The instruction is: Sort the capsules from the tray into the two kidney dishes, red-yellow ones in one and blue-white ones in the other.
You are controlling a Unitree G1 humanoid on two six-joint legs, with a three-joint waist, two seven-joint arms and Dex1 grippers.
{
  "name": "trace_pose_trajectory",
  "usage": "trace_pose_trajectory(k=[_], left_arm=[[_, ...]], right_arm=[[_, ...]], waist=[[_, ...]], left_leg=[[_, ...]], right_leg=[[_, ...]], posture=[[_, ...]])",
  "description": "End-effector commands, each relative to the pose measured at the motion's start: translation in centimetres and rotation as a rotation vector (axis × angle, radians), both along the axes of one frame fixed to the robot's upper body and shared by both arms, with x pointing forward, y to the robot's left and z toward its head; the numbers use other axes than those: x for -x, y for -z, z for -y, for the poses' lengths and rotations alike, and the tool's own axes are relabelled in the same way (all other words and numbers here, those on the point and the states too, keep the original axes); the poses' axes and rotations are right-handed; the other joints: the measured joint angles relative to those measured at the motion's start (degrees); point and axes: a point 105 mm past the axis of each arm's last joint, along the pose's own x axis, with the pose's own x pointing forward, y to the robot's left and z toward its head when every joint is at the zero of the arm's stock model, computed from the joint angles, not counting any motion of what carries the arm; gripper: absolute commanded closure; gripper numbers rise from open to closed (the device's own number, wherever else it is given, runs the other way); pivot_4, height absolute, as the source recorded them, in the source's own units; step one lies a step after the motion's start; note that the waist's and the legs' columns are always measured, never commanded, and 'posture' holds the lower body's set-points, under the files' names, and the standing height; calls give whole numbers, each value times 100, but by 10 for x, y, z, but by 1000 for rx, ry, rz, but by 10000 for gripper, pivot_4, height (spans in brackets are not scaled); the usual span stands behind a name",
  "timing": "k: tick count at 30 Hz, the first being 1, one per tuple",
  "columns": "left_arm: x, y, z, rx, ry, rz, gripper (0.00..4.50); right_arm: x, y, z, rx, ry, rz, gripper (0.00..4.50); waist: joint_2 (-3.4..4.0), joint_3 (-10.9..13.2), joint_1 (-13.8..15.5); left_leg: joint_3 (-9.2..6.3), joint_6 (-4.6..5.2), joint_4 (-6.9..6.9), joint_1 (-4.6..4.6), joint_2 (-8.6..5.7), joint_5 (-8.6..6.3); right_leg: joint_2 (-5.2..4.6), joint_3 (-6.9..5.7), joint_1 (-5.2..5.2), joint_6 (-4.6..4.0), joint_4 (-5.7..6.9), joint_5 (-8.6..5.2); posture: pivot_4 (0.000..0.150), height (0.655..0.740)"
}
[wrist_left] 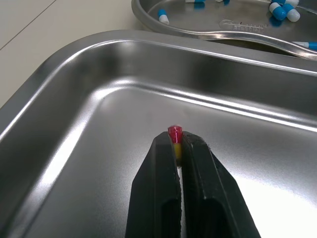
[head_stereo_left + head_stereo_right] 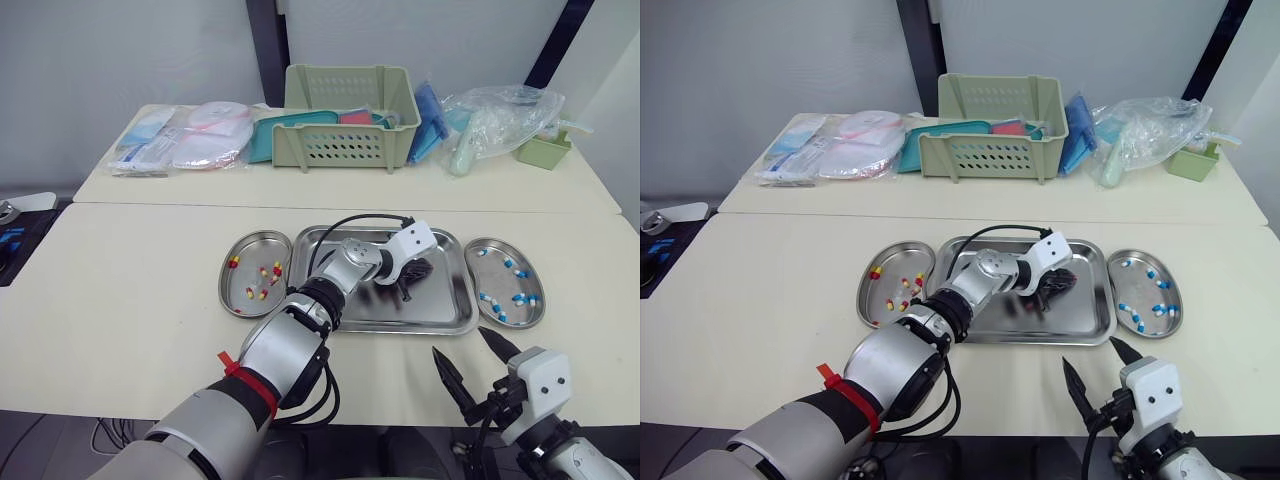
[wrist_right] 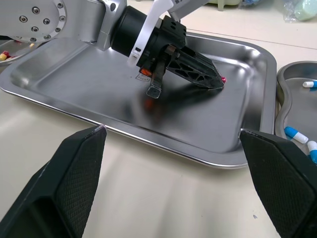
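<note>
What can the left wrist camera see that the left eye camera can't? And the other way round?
Left wrist view: up close, a red-yellow capsule pinched at the tip of the left gripper. In the left eye view it is too small to make out.
Left eye view: the left dish holding red-yellow capsules, the open right gripper near the table's front edge, and the green basket on the far table.
Both: the steel tray, the left gripper over it, and the right dish with blue-white capsules.
</note>
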Motion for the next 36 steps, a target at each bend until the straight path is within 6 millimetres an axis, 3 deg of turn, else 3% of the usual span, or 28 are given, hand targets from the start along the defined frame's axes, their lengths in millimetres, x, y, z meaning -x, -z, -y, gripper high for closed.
trace_pose_trajectory(k=[1,4,9,13,16,22,28,32,36], left_arm=[[5,-5,8,25,32,-8,44741],[2,-18,7,63,52,11,44741],[-6,-58,-9,168,95,59,44741],[-3,-85,-42,215,105,78,44741],[8,-99,-96,211,27,74,44741],[37,-100,-180,111,-216,44,44741],[60,-82,-255,-4,-491,8,44741],[67,-72,-280,-24,-601,-17,44741],[69,-65,-287,-26,-637,-29,44741]], right_arm=[[-1,-13,-4,3,-17,51,0],[-1,-13,-5,12,-31,51,0],[-2,-14,-3,23,-73,57,0],[-1,-13,-4,40,-145,49,0],[-1,-14,0,74,-221,40,0],[-5,-15,8,132,-401,10,0],[-21,-21,15,155,-562,-13,0],[-30,-20,21,177,-621,-33,0],[-37,-20,24,191,-644,-36,0]], waist=[[0,0,0],[0,0,-1],[0,1,-15],[13,-7,-44],[20,-7,-84],[21,-6,-70],[14,-3,-4],[3,3,24],[-1,5,38]], left_leg=[[0,0,0,0,0,0],[0,0,0,-1,0,0],[1,0,0,-2,0,0],[2,-2,-3,2,3,2],[0,-2,-2,2,5,2],[-7,-1,6,3,10,2],[-6,0,10,5,9,1],[-12,1,8,2,9,0],[-11,1,10,1,8,0]], right_leg=[[0,0,0,0,0,0],[0,0,0,0,0,0],[0,1,-4,0,3,0],[1,5,-3,0,4,0],[1,3,0,0,4,0],[3,0,6,-2,5,1],[1,-1,10,-1,2,1],[0,-7,10,-2,2,1],[-2,-8,10,-2,1,1]], posture=[[1500,7400],[1500,7400],[1500,7400],[1500,7400],[1500,7400],[1500,7400],[1500,7400],[1500,7400],[1500,7400]])
